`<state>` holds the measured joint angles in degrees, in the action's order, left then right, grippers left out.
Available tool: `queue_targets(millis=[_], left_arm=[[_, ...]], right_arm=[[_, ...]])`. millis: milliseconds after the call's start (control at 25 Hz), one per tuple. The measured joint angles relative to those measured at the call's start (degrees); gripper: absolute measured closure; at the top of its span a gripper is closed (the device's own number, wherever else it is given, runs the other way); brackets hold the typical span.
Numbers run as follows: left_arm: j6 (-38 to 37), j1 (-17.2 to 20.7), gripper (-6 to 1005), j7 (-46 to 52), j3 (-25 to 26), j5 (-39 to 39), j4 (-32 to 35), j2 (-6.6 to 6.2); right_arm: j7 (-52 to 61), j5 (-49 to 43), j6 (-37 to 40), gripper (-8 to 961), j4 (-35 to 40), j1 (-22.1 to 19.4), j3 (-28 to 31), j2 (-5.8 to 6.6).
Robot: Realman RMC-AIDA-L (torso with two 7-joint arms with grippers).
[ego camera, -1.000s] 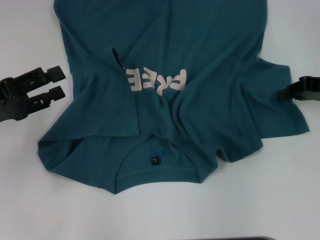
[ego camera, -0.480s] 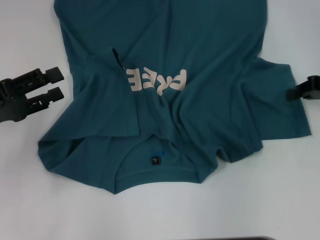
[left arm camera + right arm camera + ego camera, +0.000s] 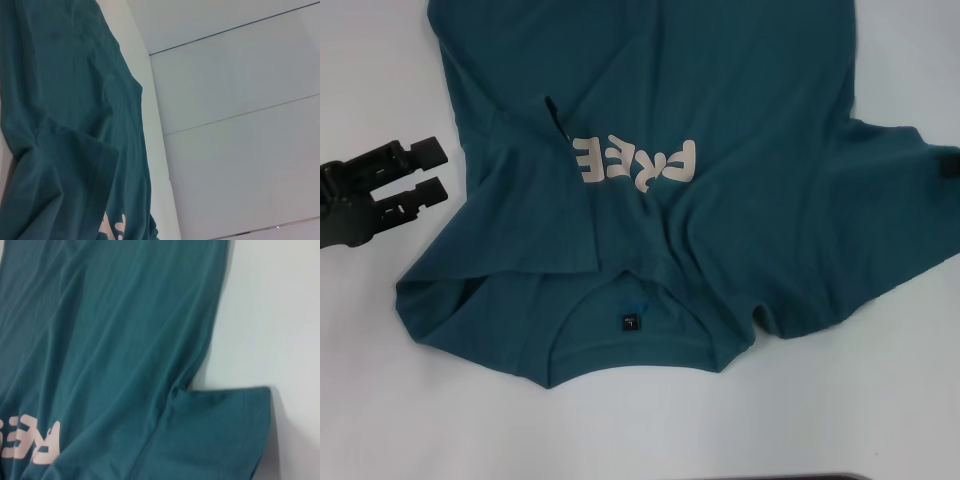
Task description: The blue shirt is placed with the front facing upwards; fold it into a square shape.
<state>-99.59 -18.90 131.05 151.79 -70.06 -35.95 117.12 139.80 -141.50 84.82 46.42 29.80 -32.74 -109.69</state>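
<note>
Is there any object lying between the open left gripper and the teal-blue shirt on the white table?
Nothing visible does. The left gripper is held open above the bare white table, beside the folded left sleeve of the dark teal-blue cotton shirt, with only table surface between them.

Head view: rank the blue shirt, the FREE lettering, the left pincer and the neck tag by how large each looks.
1. Blue shirt, by far the largest.
2. Left pincer and FREE lettering: look alike in size, so I won't rank them.
3. Neck tag, smallest.
</note>
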Motion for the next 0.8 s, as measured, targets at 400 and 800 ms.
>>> queue_targets(millis=[400, 800], left_arm=[[-0.1, 0.2, 218, 0.0, 0.0, 0.0, 0.0, -0.02], [0.2, 0.7, 218, 0.8, 2.0, 0.0, 0.0, -0.55]], right_arm=[[0.7, 0.1, 2.4, 890, 1.9, 2.1, 0.1, 0.44], [-0.7, 0.2, 9.9, 865, 1.9, 4.0, -0.5, -0.03]])
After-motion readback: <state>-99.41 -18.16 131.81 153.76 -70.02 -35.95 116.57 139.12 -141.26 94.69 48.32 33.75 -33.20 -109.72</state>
